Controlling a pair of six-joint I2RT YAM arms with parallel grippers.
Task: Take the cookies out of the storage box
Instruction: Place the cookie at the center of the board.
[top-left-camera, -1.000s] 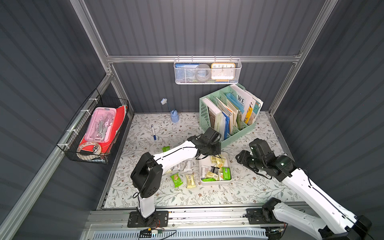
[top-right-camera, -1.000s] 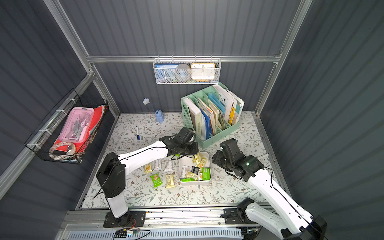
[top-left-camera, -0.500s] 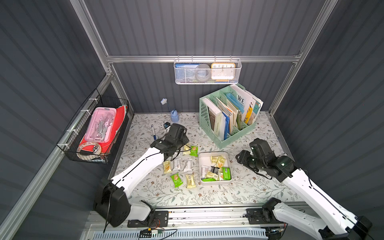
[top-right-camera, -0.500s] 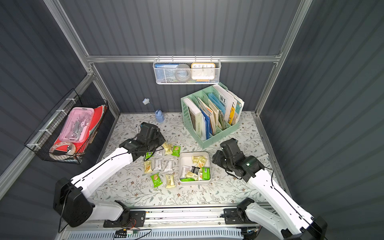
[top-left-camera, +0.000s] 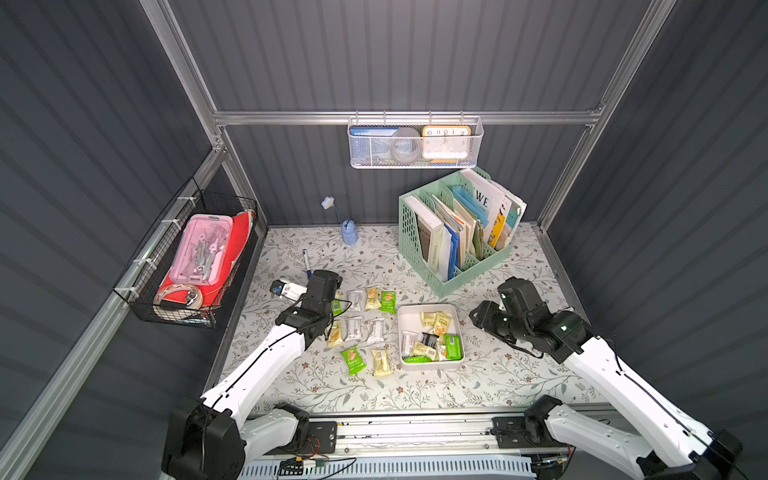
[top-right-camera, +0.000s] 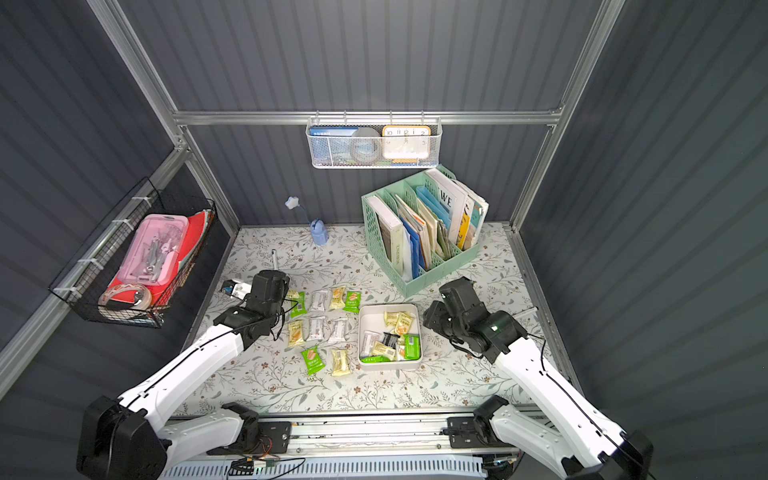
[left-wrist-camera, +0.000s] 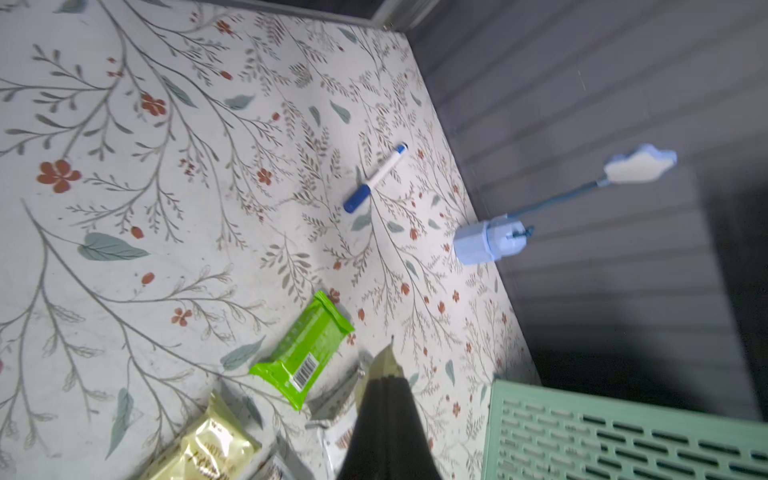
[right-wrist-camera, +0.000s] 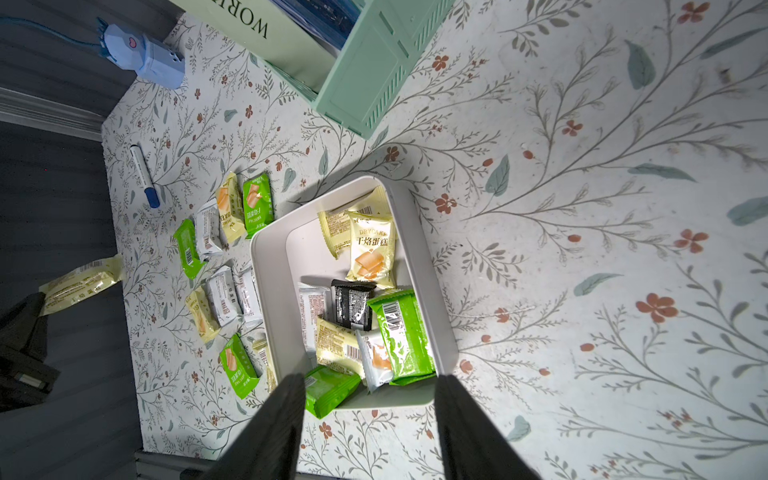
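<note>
Left gripper (left-wrist-camera: 384, 380) swung off the storage box (right-wrist-camera: 270, 291), pinching one yellow cookie (right-wrist-camera: 79, 284) | right gripper (right-wrist-camera: 368, 380) half wide, nearer, box lengthwise straight ahead.

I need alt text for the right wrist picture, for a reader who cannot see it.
A white box on a floral table holds several wrapped cookies, yellow, green, white and one black, framed by the fingers of the open right gripper. More cookies lie beside the box, near a marker and a mint organizer.
</note>
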